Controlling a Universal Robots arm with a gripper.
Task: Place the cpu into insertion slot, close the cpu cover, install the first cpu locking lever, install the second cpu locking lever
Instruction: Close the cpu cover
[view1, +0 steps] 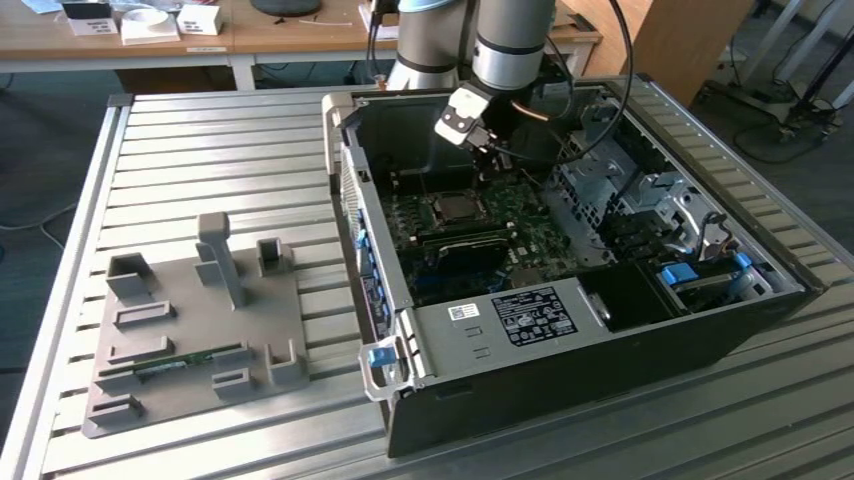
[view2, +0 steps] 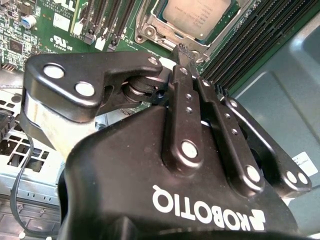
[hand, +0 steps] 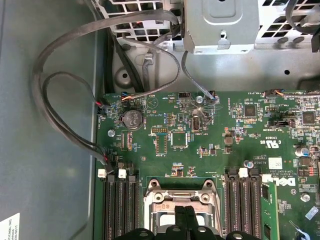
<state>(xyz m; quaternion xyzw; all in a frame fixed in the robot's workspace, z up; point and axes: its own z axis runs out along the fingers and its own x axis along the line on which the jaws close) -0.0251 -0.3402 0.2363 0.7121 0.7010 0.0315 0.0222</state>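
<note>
Open case (view1: 607, 340) on its side on the slatted worktop (view1: 214, 150), toward the edge on the exterior view's right. Grey jig (view1: 200, 320) near the opposite edge, by the near corner, well apart from the case. Arm (view1: 514, 40) reaching down into the case from the worktop's far edge, ending low over the green board (hand: 200, 135). Slot (view1: 454, 207) in the middle of that board, flanked on two sides by rows of long black memory slots (hand: 120, 205). Cpu (view2: 197, 15) seated in the slot, silvery top up, flat and square to the rim. Cover (hand: 181, 196) apparently down over it, thin metal frame lying around the chip, top showing through the window. In both wrist views, claw (view2: 183, 50) (hand: 184, 217) with fingers (view2: 182, 100) pressed together, pads side by side with only a thin seam between them. Tips right at the edge of the slot's metal frame, just beside the cpu, not on its top. Cannot tell whether the tips touch the frame or whether anything thin is pinched between them. Beyond the slot in the first wrist view, a round coin cell (hand: 133, 120) on the board and looping grey cables (hand: 65, 100) along the case wall.
</note>
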